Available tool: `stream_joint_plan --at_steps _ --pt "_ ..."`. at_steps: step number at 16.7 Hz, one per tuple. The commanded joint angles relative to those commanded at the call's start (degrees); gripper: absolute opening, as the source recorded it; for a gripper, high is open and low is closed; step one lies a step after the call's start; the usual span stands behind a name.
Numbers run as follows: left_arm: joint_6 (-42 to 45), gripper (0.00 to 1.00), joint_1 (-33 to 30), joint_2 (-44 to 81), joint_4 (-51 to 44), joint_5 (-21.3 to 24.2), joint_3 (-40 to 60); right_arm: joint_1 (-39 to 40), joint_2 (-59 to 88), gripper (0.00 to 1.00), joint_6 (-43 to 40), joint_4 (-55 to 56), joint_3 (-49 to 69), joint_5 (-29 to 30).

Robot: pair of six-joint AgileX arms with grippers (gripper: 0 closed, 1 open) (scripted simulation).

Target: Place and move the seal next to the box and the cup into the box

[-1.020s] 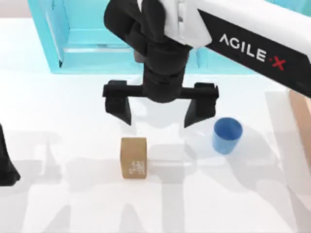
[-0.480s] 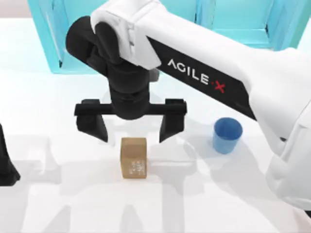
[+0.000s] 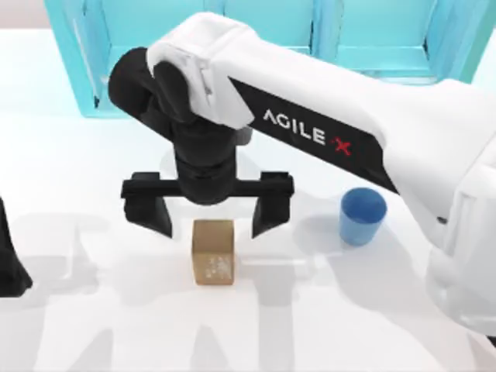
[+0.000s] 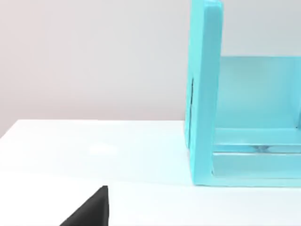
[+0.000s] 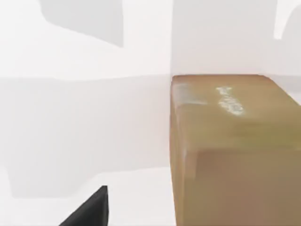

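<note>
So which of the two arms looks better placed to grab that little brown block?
The right one. Its gripper hangs open just behind the seal, fingers spread wider than the block. The left arm sits parked at the table's left edge.

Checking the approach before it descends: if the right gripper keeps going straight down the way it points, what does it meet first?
Probably the seal: the right gripper, fingers open, hangs just above its far edge. Height is unclear from above.

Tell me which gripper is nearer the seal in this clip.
Right. The right gripper hangs open just above the seal, its fingers spread wider than the block. The left arm sits parked at the table's left edge, well away from it.
</note>
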Motion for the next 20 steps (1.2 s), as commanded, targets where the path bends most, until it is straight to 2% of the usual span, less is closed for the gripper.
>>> stream_joint_plan --at_steps 5,10,20 --pt "0.0 1.0 0.0 0.0 0.0 0.0 0.0 0.2 -0.3 1.0 0.2 11.1 -11.5 0.0" --pt "0.0 1.0 0.0 0.0 0.0 0.0 0.0 0.2 -0.3 1.0 0.2 12.4 -12.8 0.0" --pt "0.0 1.0 0.0 0.0 0.0 0.0 0.0 0.2 -0.3 0.25 0.2 12.4 -12.8 0.0"
